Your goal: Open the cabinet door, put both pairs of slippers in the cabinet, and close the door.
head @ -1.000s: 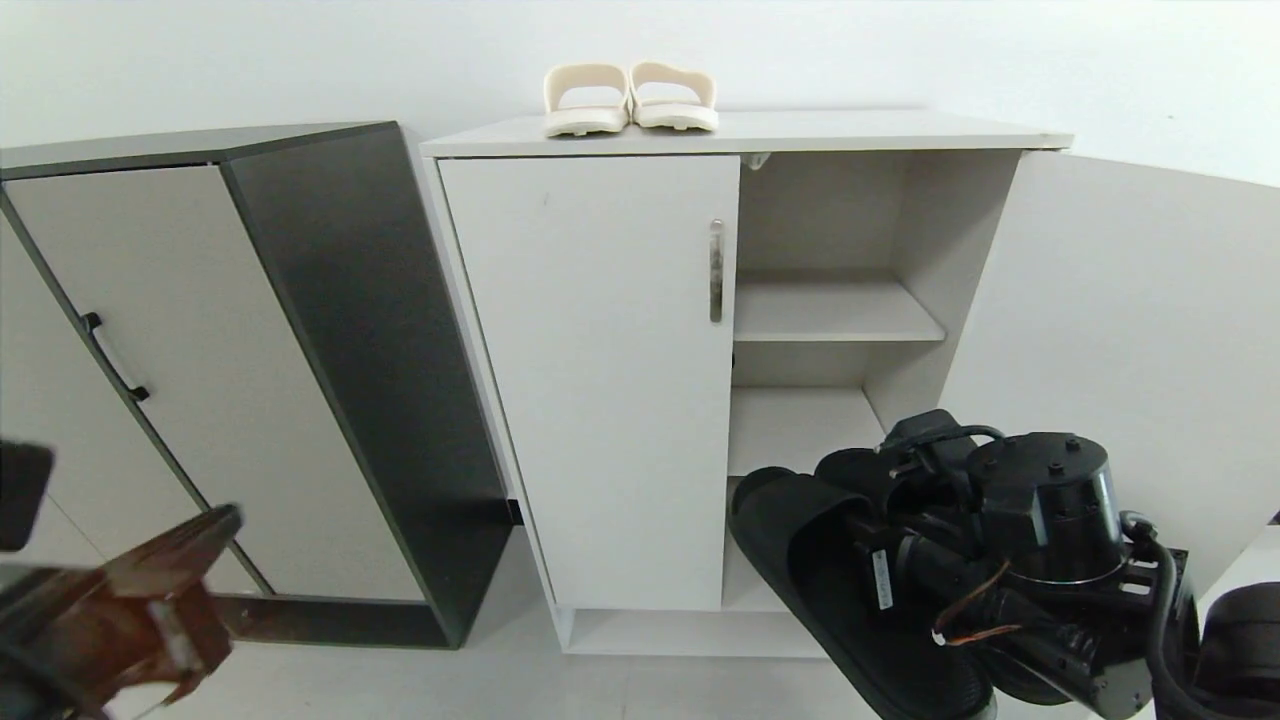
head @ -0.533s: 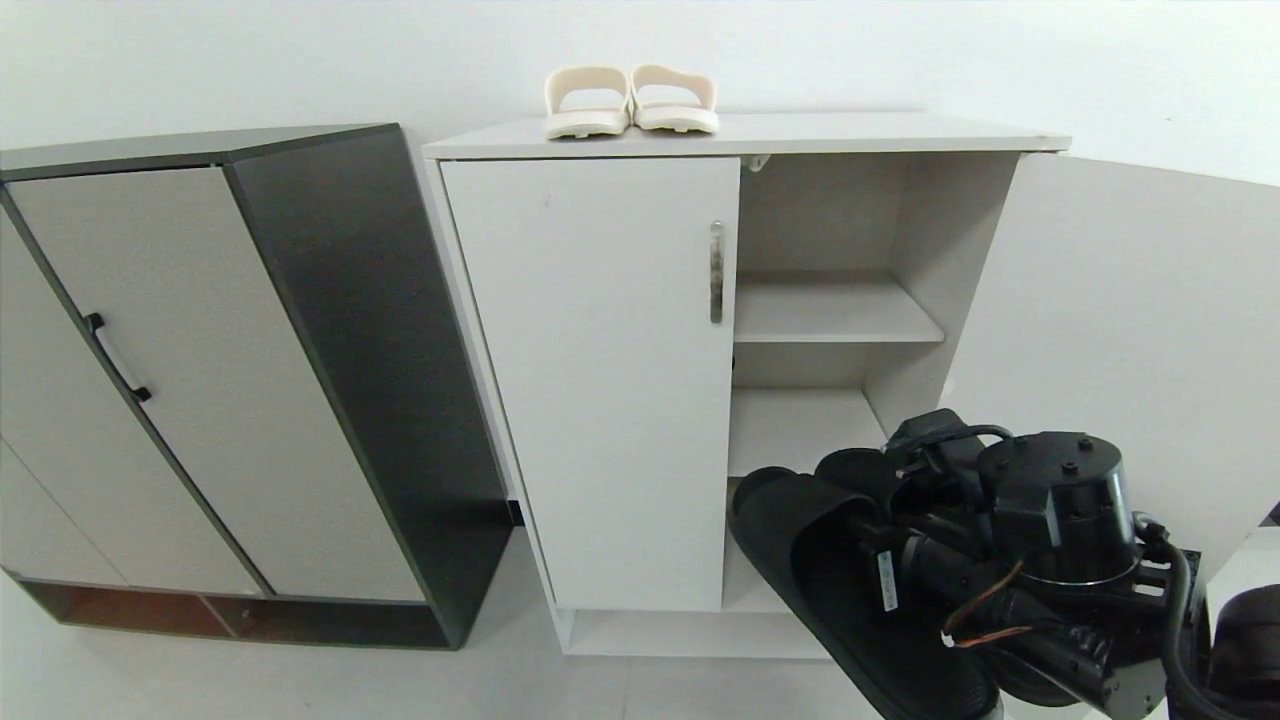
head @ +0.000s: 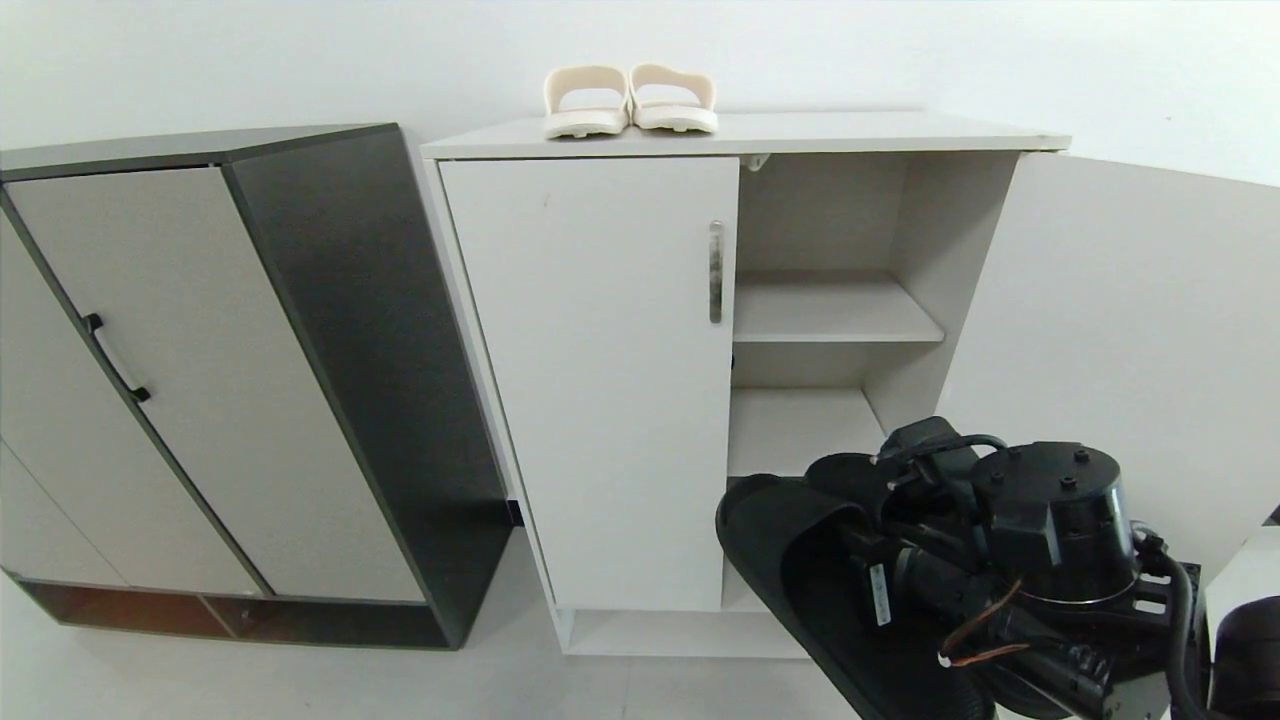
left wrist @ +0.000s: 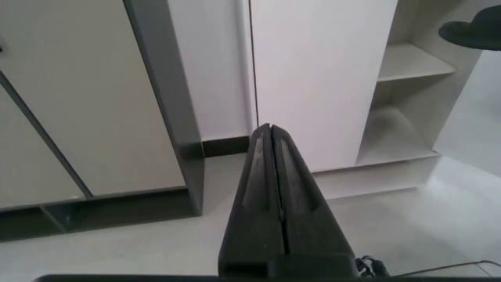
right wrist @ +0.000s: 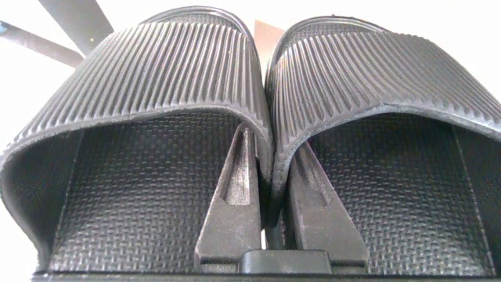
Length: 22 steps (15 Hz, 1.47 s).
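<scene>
**Right claw (right wrist: 262, 160) clamped on the black slippers (right wrist: 196, 86), outside the open cabinet (head: 590, 380)**

Its two fingers (right wrist: 231, 200) stand one inside each slipper. Together they pinch the adjoining inner walls of the ribbed straps, so the pair hangs side by side from the claw.

From the head view, the black pair is held in front of the cabinet's open right half, about level with the lower shelf (head: 800, 425) and not yet inside. The right door (head: 1120, 350) is swung wide and the left door (head: 600, 300) is shut. The cream slippers (head: 630, 100) sit on the cabinet's top, side by side, touching. A dark cabinet (head: 350, 380) stands just beside it, its door closed.

The left wrist view shows the left claw (left wrist: 270, 137) with its fingers pressed together, holding nothing, over the floor in front of both cabinets. One black slipper's tip juts in beside the shelves.
</scene>
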Available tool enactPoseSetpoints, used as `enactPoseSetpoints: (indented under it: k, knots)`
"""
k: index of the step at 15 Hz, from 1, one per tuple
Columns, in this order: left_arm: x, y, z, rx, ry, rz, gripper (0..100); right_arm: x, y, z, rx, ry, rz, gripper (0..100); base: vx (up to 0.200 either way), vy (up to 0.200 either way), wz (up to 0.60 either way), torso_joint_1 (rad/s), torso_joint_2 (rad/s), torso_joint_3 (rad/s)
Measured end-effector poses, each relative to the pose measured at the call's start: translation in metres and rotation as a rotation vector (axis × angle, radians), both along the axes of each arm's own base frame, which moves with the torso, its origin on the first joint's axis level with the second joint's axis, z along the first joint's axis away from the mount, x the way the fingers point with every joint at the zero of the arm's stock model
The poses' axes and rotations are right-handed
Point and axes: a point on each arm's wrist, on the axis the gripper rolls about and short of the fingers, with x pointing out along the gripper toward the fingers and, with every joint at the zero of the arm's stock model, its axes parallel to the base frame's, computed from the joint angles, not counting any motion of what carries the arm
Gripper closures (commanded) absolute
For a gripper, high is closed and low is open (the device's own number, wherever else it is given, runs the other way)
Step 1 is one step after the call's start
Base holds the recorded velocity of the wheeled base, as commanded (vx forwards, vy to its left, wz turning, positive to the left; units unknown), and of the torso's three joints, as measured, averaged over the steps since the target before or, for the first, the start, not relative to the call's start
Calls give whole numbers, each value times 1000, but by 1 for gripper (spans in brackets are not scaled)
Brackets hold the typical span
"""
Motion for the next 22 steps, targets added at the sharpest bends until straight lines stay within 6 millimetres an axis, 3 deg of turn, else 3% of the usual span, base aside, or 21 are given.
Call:
enactPoseSetpoints:
  k: [9,14,18,22]
  knots:
    - [0,0,0,-36,-2,18,100,-3,8,5,47,-44,27,100,0,0,0,0,0,0]
    - [0,0,0,-36,-2,19,100,-11,23,0,54,-31,32,100,0,-200,0,1,1,4]
    - [0,0,0,-36,-1,18,100,0,42,-8,74,-31,-65,100,0,-200,0,2,4,1]
    - [0,0,0,-38,-1,19,100,22,66,-22,64,-46,-174,100,0,0,0,0,0,0]
